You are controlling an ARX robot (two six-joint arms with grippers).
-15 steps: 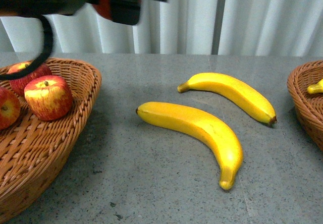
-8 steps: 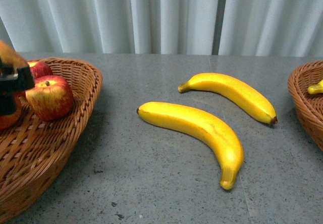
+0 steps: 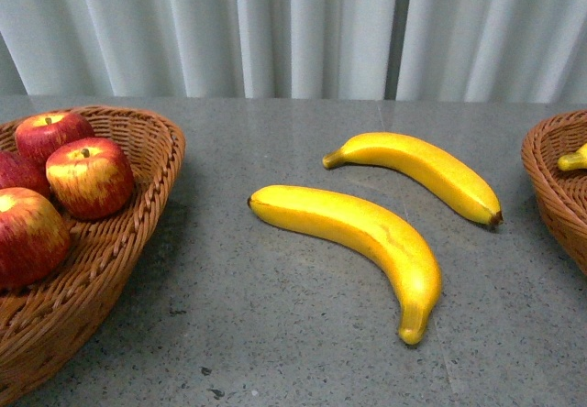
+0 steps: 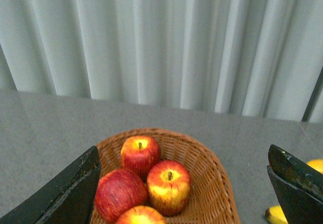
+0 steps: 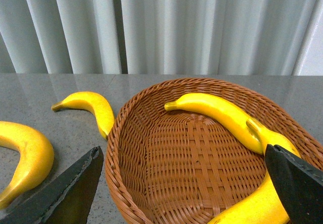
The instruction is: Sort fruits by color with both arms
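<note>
Several red apples (image 3: 89, 176) lie in the left wicker basket (image 3: 151, 164). They also show in the left wrist view (image 4: 169, 186). Two bananas lie on the grey table between the baskets, a near one (image 3: 358, 228) and a far one (image 3: 417, 170). My left gripper (image 4: 182, 183) is open and empty above the apple basket (image 4: 217, 183). My right gripper (image 5: 181, 183) is open and empty above the right basket (image 5: 192, 158), which holds two bananas (image 5: 222, 113). Neither arm shows in the front view.
The right basket (image 3: 550, 187) sits at the table's right edge in the front view with a banana tip (image 3: 573, 159) showing. The two table bananas show beside it in the right wrist view (image 5: 88, 108). White curtains hang behind the table.
The left arm, over the left basket in the earlier frames, has gone out of the front view. One more apple now lies at the front of that basket. The bananas have not moved.
</note>
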